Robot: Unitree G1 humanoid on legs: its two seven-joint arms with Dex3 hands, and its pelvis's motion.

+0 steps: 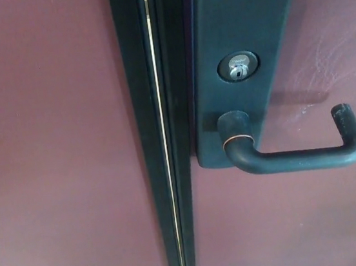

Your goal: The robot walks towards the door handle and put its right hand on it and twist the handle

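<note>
A dark lever door handle juts from a dark metal backplate on a maroon door. The lever runs level to the right and bends back at its tip. A silver keyhole cylinder sits in the plate above the handle's round hub. Nothing touches the handle. Neither of my hands shows in the head view.
A black vertical frame strip with a thin bright gap separates this door from a second maroon panel on the left.
</note>
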